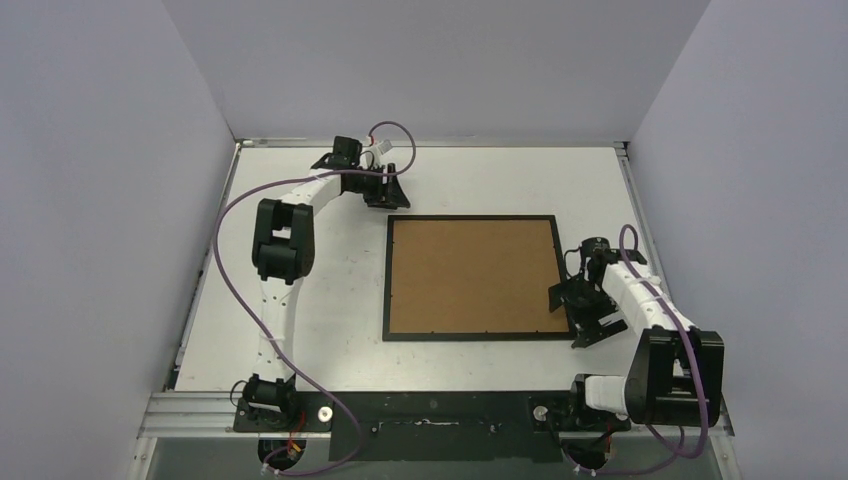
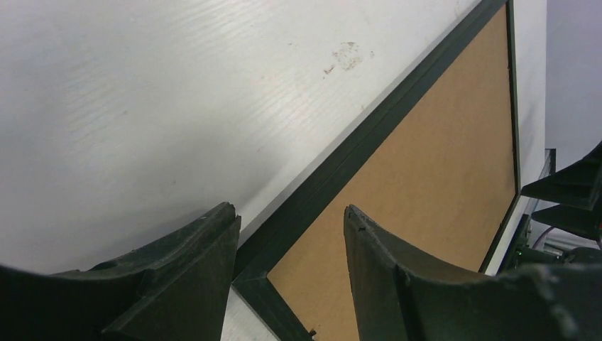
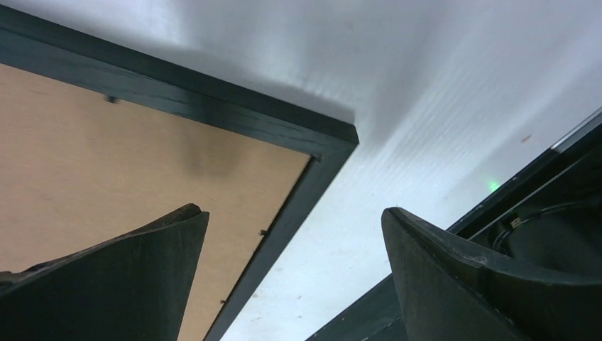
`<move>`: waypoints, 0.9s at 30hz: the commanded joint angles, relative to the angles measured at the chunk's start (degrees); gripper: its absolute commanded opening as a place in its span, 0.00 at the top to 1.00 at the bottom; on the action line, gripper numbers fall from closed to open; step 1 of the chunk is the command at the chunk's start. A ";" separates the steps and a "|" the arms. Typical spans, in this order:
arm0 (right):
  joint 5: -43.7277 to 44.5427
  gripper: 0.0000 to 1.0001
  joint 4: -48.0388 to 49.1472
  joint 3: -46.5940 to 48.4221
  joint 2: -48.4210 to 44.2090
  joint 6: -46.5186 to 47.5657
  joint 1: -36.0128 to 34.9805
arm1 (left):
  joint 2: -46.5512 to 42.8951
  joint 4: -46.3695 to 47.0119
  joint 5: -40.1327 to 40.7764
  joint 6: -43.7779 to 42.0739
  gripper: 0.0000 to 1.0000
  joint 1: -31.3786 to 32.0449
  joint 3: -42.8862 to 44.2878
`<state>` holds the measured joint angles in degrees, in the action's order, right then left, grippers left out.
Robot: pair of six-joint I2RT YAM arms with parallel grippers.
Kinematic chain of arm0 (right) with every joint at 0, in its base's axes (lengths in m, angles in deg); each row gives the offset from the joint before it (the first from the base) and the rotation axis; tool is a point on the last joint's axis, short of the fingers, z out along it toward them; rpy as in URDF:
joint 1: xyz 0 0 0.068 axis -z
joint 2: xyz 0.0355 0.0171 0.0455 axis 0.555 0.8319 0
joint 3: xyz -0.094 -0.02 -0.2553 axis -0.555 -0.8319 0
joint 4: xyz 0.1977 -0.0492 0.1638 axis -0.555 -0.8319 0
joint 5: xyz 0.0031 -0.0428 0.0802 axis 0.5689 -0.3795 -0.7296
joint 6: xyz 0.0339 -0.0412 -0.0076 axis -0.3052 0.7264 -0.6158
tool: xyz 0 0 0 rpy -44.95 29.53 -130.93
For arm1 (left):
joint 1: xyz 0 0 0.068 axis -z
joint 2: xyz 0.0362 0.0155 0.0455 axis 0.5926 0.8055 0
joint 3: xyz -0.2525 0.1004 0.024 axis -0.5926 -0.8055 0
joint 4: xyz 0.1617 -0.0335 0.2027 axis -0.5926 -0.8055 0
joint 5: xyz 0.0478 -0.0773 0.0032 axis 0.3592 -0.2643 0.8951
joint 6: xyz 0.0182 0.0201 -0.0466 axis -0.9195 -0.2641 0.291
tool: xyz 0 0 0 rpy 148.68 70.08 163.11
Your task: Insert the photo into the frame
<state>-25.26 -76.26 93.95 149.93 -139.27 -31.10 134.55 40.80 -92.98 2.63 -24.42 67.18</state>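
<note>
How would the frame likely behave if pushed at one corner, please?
Probably stiff: the frame keeps straight edges and lies flat. It would likely slide and swivel on the smooth table rather than tip. Its low rim probably offers little to grip.

Black frame (image 1: 470,337), lying flat, brown backing (image 1: 472,277) upward

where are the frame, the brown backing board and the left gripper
the frame (image 1: 470,336), top external view, on its near black rail
the brown backing board (image 1: 472,277), top external view, at its middle
the left gripper (image 2: 289,212), left wrist view, midway between its open fingertips
</note>
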 commanded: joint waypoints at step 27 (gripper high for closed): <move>-6.60 0.08 35.14 6.59 16.85 15.37 0.24 | -27.45 0.46 3.20 1.14 0.74 2.60 -42.84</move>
<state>-30.18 -52.96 96.33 162.26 -130.90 -30.66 115.23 43.07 -91.48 0.21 -24.64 33.60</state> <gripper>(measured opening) 0.932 0.270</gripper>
